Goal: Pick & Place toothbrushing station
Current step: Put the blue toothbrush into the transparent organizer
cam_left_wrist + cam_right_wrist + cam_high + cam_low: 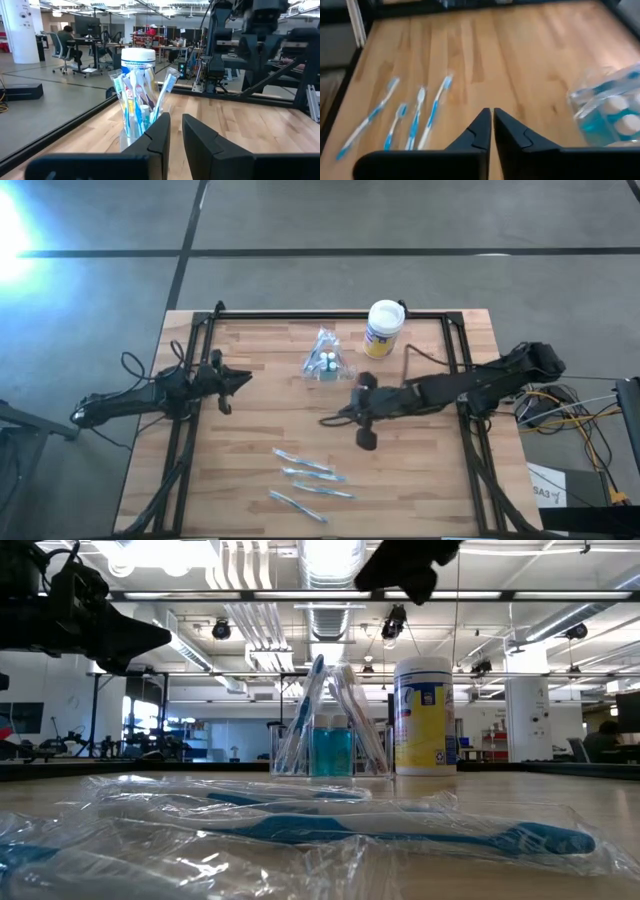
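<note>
The toothbrushing station (324, 363) is a small clear holder with upright toothbrushes and blue-filled bottles. It stands on its base at the table's far middle and also shows in the low view (330, 740) and the left wrist view (142, 107). My right gripper (340, 416) hovers shut above the table, just on the near side of the station (610, 110), slanting down toward the left. It touches nothing. My left gripper (246, 377) waits level at the table's left, pointing at the station. A narrow gap shows between its fingers (176, 120), with nothing in it.
A white-lidded, yellow-labelled canister (384, 328) stands right of the station at the far edge. Several wrapped toothbrushes (305, 480) lie flat near the front middle of the table (420, 480). Black frame rails (190, 410) run along the table's left, right and far sides.
</note>
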Robot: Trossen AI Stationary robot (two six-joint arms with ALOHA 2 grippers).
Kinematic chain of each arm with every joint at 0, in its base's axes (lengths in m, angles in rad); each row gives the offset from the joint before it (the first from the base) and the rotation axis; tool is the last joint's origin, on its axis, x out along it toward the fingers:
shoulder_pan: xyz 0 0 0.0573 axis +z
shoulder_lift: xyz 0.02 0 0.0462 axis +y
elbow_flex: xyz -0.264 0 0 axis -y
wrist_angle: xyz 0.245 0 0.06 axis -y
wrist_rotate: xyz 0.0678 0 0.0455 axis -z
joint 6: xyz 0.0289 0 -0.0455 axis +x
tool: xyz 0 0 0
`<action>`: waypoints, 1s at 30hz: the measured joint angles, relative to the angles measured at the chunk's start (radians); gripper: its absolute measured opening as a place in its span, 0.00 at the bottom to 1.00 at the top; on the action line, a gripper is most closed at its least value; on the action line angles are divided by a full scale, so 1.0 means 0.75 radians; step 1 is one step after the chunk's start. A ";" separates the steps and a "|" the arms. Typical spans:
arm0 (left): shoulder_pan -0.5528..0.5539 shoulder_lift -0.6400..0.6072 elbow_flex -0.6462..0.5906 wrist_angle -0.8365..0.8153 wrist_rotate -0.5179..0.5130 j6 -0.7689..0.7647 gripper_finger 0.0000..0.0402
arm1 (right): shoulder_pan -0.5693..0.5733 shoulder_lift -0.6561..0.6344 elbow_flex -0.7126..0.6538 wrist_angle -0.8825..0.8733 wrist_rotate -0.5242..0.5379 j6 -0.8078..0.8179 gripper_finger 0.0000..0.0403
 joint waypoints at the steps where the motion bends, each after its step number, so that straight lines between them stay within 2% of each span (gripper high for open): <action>1: 0.000 -0.001 0.000 0.001 0.000 0.000 0.14 | 0.000 0.046 0.048 -0.045 -0.020 0.000 0.07; 5: 0.000 0.001 -0.001 0.001 0.000 -0.001 0.13 | 0.001 0.226 0.231 -0.186 -0.078 0.000 0.18; 9: 0.000 0.002 -0.001 0.001 0.000 -0.001 0.12 | 0.000 0.393 0.389 -0.273 -0.218 -0.017 0.31; 15: 0.000 0.002 -0.001 0.002 0.000 -0.001 0.12 | 0.000 0.594 0.532 -0.386 -0.241 0.032 0.45; 20: 0.000 0.002 -0.001 0.002 0.000 0.000 0.12 | 0.001 0.717 0.586 -0.468 -0.243 0.062 0.48; 30: 0.000 0.002 -0.001 0.003 -0.001 0.000 0.12 | 0.041 0.865 0.722 -0.467 -0.280 0.094 0.47</action>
